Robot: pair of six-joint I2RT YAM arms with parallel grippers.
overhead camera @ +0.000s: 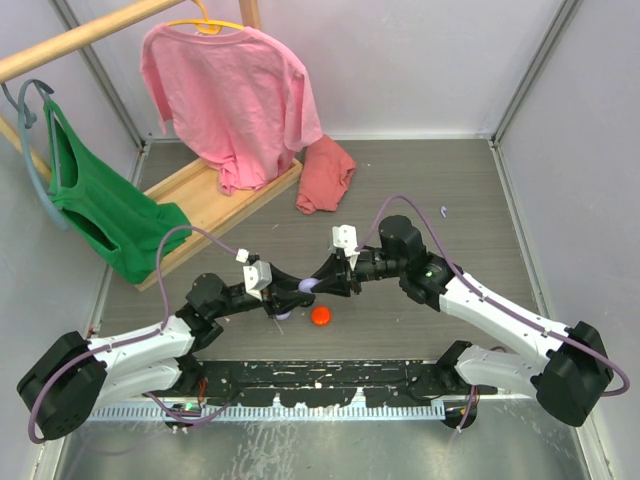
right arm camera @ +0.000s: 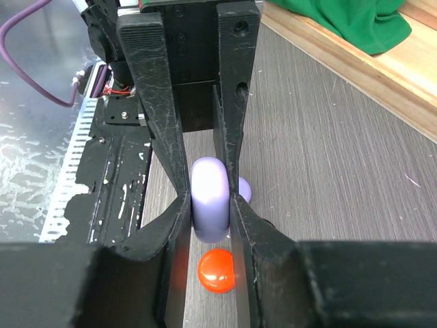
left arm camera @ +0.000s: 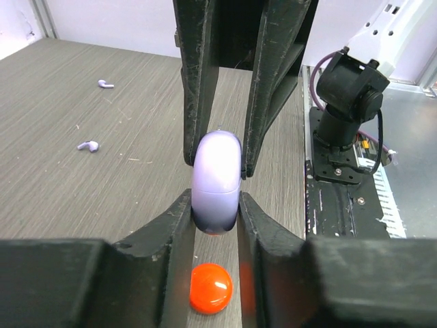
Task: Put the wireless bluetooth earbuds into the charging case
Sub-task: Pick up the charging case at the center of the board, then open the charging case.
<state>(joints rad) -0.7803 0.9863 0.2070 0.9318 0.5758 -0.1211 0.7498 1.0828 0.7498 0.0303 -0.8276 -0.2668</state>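
— What is shown from above?
— A lavender charging case (overhead camera: 305, 286) is held above the table (overhead camera: 430, 180), between the two arms. It is clamped on one side by the left gripper (overhead camera: 291, 288) and on the other by the right gripper (overhead camera: 322, 282). An orange-red puck (overhead camera: 321, 315) is seen on the table just beside them, towards the arm bases.

— And from the left wrist?
— The case is seen as a smooth rounded capsule. Its lower end is pinched between the left fingers and its upper part is gripped by the right fingers, which reach in from the top. Both pairs of jaws are narrowed to the width of the case. The puck is seen below the case and apart from it. Two lavender earbuds are seen lying on the table well to the left, the far earbud (left arm camera: 104, 84) and the near earbud (left arm camera: 87, 145). Neither is touched by a gripper.

— From the right wrist?
— The same double grip is shown from the other side, with the puck beneath. A second lavender piece (right arm camera: 244, 190) is partly hidden behind the case, and what it is cannot be told.
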